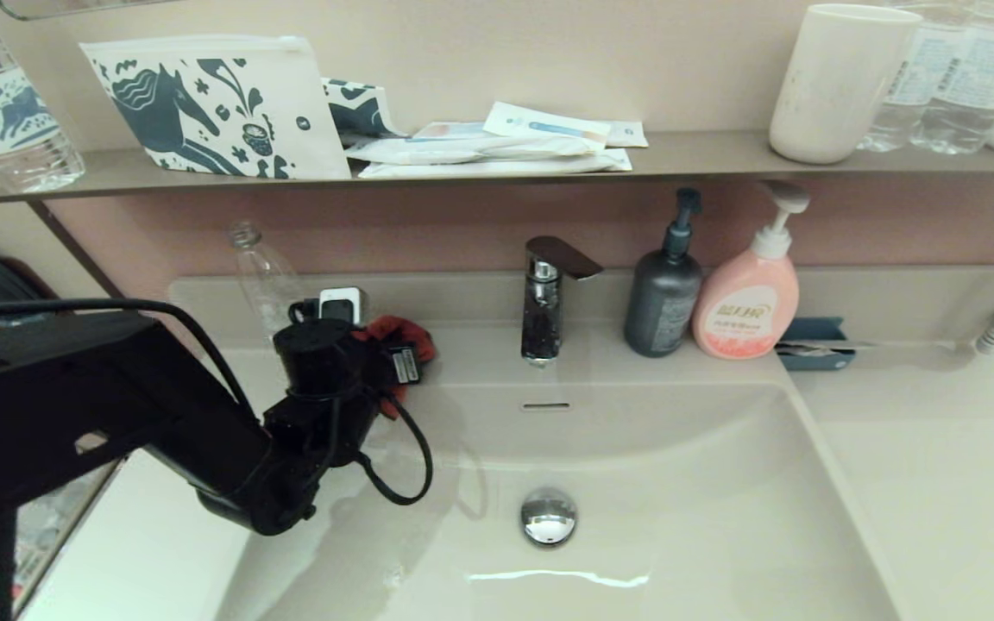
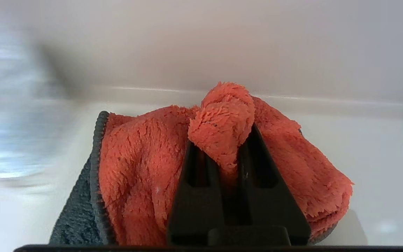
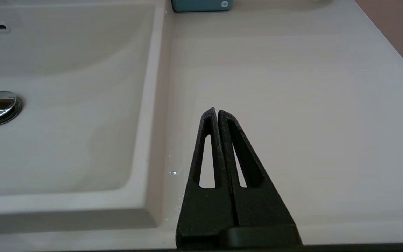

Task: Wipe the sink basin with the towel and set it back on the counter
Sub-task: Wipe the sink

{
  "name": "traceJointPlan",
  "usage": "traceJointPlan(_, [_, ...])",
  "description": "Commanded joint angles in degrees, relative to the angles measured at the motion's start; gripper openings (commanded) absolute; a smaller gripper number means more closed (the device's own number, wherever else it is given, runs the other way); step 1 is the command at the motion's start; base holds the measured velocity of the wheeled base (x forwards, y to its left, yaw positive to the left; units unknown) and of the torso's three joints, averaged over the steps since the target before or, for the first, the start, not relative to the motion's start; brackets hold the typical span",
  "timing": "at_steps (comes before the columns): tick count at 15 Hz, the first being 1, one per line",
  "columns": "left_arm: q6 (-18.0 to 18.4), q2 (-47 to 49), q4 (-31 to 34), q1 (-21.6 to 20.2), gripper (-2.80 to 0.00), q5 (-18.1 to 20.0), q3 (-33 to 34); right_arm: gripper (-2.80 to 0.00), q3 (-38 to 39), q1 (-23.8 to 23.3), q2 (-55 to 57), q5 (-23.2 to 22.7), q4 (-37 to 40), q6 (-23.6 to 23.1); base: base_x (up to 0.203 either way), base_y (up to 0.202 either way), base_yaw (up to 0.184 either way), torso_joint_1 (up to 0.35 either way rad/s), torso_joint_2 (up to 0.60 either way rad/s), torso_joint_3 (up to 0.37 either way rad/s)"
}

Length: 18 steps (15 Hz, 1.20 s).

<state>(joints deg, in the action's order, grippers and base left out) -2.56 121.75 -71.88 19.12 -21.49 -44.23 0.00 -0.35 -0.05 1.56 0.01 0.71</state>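
Left gripper: jaws pinched on a fold of the towel, almost closed, the cloth bunched between and around them; in the head view it sits at the back left corner of the sink basin.
Towel: orange-red pile with a dark grey edge, held by the left gripper just over the table near its raised back ledge; whether it touches the surface I cannot tell.
Right gripper: jaws fully closed on nothing, parked over the bare table right of the basin rim.
Basin edges: rounded rim, wide bowl open across the middle and front, chrome drain plug in the centre, overflow slot on the back wall.
Close to the towel: a clear empty bottle stands just behind the left gripper; the faucet stands to its right, apart from it.
Back ledge, right: a dark pump bottle, a pink pump bottle and a small blue holder.
Overhead: wall shelf carrying a printed pouch, sachets, a white cup and water bottles.
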Motion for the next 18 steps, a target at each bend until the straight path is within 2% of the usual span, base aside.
traceJointPlan(1, [1.0, -1.7, -0.9, -4.0, -2.80, 1.7, 2.3, -2.80, 0.0, 0.0, 0.0, 0.0, 0.0, 0.0, 0.000, 0.000, 0.000, 0.000, 0.00, 0.000])
traceJointPlan(3, [2.3, -2.4, -2.4, -6.7, -2.80, 3.5, 3.0, -2.80, 0.0, 0.0, 0.0, 0.0, 0.0, 0.0, 0.000, 0.000, 0.000, 0.000, 0.00, 0.000])
traceJointPlan(6, [2.6, -6.7, -2.3, -6.3, -2.80, 3.3, 4.7, -2.80, 0.0, 0.0, 0.0, 0.0, 0.0, 0.0, 0.000, 0.000, 0.000, 0.000, 0.00, 0.000])
traceJointPlan(8, [4.1, -10.6, -1.0, -3.3, -2.80, 2.0, 7.6, -2.80, 0.0, 0.0, 0.0, 0.0, 0.0, 0.0, 0.000, 0.000, 0.000, 0.000, 0.00, 0.000])
traceJointPlan(10, [6.1, -14.9, 0.1, 1.5, -2.80, -2.3, 10.6, -2.80, 0.0, 0.0, 0.0, 0.0, 0.0, 0.0, 0.000, 0.000, 0.000, 0.000, 0.00, 0.000])
traceJointPlan(14, [7.3, -19.6, 0.3, 10.6, -2.80, -8.4, 16.7, -2.80, 0.0, 0.0, 0.0, 0.0, 0.0, 0.0, 0.000, 0.000, 0.000, 0.000, 0.00, 0.000])
traceJointPlan(16, [8.5, -21.8, 0.4, 12.0, -2.80, -9.8, 18.6, -2.80, 0.0, 0.0, 0.0, 0.0, 0.0, 0.0, 0.000, 0.000, 0.000, 0.000, 0.00, 0.000])
traceJointPlan(18, [11.7, -25.6, 0.4, 11.5, -2.80, -9.9, 20.4, -2.80, 0.0, 0.0, 0.0, 0.0, 0.0, 0.0, 0.000, 0.000, 0.000, 0.000, 0.00, 0.000])
